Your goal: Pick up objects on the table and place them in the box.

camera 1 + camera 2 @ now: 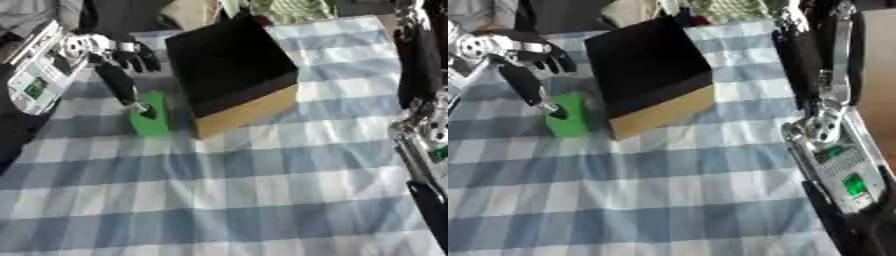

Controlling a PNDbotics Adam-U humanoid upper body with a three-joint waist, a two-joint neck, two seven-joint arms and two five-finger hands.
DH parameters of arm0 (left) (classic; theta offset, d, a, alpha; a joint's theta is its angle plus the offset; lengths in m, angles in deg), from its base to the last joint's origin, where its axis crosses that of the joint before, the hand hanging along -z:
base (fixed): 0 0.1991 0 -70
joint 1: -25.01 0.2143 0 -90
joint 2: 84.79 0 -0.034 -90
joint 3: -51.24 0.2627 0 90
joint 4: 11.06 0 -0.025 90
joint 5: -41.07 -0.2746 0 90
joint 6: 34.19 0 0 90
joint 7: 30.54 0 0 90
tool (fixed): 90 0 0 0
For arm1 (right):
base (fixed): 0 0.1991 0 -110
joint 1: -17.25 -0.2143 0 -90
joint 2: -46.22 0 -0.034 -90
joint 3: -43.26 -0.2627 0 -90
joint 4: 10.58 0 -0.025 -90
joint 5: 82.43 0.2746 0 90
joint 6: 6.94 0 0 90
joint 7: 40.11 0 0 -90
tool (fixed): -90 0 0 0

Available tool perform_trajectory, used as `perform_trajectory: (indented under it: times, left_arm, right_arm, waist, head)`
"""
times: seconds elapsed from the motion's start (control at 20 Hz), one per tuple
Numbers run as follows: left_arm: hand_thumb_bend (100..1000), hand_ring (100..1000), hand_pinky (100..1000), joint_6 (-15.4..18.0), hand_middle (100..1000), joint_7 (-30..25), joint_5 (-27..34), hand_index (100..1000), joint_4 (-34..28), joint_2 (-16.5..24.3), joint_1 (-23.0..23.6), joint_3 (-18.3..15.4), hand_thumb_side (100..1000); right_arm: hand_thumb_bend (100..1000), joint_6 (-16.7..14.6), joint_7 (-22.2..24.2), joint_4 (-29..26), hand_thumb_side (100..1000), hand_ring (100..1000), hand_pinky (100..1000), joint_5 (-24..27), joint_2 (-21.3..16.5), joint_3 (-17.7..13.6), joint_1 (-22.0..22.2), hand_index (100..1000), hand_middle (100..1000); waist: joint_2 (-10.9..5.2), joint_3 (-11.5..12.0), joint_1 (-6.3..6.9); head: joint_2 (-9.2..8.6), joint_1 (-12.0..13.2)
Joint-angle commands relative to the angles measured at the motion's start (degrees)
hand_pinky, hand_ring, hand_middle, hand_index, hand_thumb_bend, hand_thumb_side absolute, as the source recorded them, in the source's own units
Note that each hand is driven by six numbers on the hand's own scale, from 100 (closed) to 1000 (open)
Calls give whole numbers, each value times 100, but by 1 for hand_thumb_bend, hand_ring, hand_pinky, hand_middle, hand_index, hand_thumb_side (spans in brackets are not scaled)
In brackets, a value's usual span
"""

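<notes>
Nearest, the right arm hangs at the right edge — its hand in view at the top. Farther in, the green block lies on the checked counter, long axis running away, just left of the box. The left hand sits beyond it with fingers extended, one digit reaching down to the block; whether it grips I cannot tell. The right eye view shows more of the right forearm.

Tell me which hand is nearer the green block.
Left. The left hand is over the green block, one digit reaching down onto it. The right hand is off to the right.
</notes>
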Motion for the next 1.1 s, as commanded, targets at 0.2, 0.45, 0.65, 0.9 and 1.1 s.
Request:
perform_trajectory:
  times: [0.2, 0.45, 0.65, 0.9, 1.1]
  left_arm:
    - [786, 892, 930, -428, 841, -262, -240, 895, 60, 157, -1, 44, 249]
    - [813, 899, 933, -450, 861, -262, -739, 919, 359, 51, 40, -69, 245]
    - [800, 902, 931, -382, 872, -262, -1030, 934, 510, -35, 42, -192, 254]
    - [771, 900, 924, -481, 872, -262, -1114, 936, 581, -135, 53, -315, 274]
    - [765, 900, 924, -613, 869, -262, -1094, 935, 665, -228, 68, -429, 282]
  right_arm:
    - [100, -30, 18, -87, 614, 760, 861, 14, -17, -40, -26, 814, 682]
    - [100, -41, 21, -87, 615, 759, 861, 25, 3, -40, -29, 813, 681]
    - [100, -42, 17, -87, 616, 759, 861, 34, 15, -41, -36, 813, 681]
    - [100, -52, 5, -87, 618, 759, 862, 42, 64, -33, -36, 813, 681]
    - [100, -54, -15, -87, 618, 760, 862, 43, 63, -32, -47, 813, 682]
  waist:
    - [-157, 22, -20]
    - [-144, -6, -38]
    - [-123, -16, -54]
    - [-93, -42, -67]
    - [-59, -80, -73]
  head:
    - [90, -25]
    - [77, 13]
    - [55, 29]
    - [19, 64]
    - [6, 80]
